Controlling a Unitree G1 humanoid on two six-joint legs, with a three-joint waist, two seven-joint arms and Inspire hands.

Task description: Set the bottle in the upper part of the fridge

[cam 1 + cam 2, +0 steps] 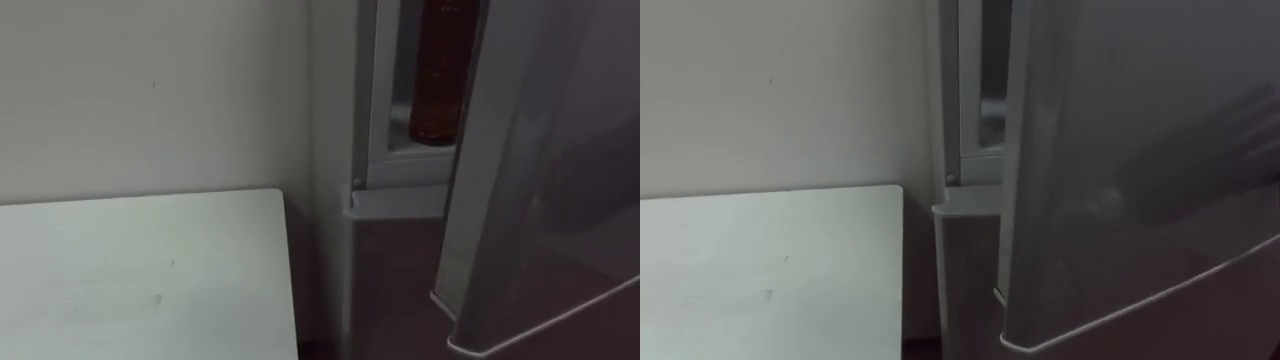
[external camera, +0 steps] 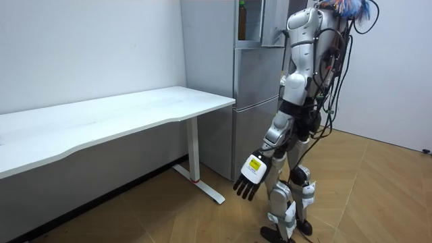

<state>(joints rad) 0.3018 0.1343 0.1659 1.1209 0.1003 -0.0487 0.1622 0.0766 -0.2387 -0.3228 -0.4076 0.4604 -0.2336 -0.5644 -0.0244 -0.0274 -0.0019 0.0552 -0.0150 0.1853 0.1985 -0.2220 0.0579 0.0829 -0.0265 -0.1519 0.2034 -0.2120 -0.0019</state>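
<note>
One grey fridge point(image 2: 255, 108), robot standing before it, white table point(image 2: 135, 111) alongside. Upper door point(image 1: 530, 170) ajar. Left hand point(image 2: 251, 177) hangs low by the thigh, fingers loosely straight, empty. Brown bottle point(image 1: 440, 70) upright on the upper compartment's shelf.

Nothing here can be read. The tag point(image 2: 254, 164) on the back of the left hand point(image 2: 247, 182), hanging below the white table point(image 2: 135, 111), carries print too small to make out.
</note>
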